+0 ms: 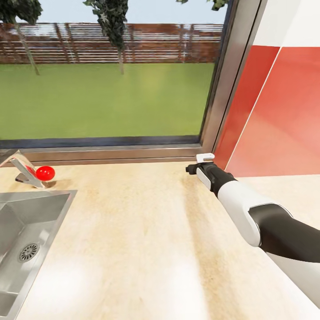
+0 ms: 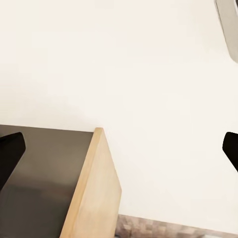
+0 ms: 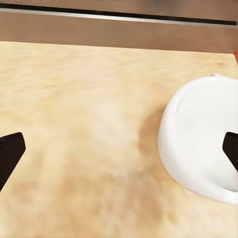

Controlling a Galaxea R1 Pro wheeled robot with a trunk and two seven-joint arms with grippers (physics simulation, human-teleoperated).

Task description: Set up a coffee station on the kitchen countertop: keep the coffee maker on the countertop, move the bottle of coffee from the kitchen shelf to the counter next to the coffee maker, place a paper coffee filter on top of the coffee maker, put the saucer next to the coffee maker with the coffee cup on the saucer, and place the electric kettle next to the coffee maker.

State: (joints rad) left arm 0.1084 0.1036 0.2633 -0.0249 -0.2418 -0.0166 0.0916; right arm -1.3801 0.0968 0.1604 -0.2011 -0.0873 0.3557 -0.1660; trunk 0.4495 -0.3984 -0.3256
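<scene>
Head view, nearest first: the table point(image 1: 146, 240), light tan and speckled, runs across the whole foreground. At near left a steel sink point(image 1: 26, 231) is sunk into it, drain visible, with a metal tap point(image 1: 24, 171) behind it and a small red ball-like object point(image 1: 45, 173) just beside the tap base.

From the right edge the right arm point(image 1: 249, 213), white and black, reaches out low over the table toward the back corner. Its right gripper point(image 1: 195, 168) sits near the window sill, close to the red wall panel point(image 1: 271, 115). A small white piece point(image 1: 206, 157) shows just above the gripper's tip; cannot tell what it is from here.

Right wrist view: both black fingers point(image 3: 10, 156) spread wide, nothing between them touching either pad, so released. A white rounded object, probably the coffee cup point(image 3: 203, 139), lies on the table near one finger, apart from it. Sill beyond.

Left wrist view: left gripper point(image 2: 119, 151) fingers likewise spread wide and empty, facing a pale wall, a tan wooden edge point(image 2: 94, 188) and a dark panel.

Farthest: window point(image 1: 106, 71), lawn, fence, trees.
</scene>
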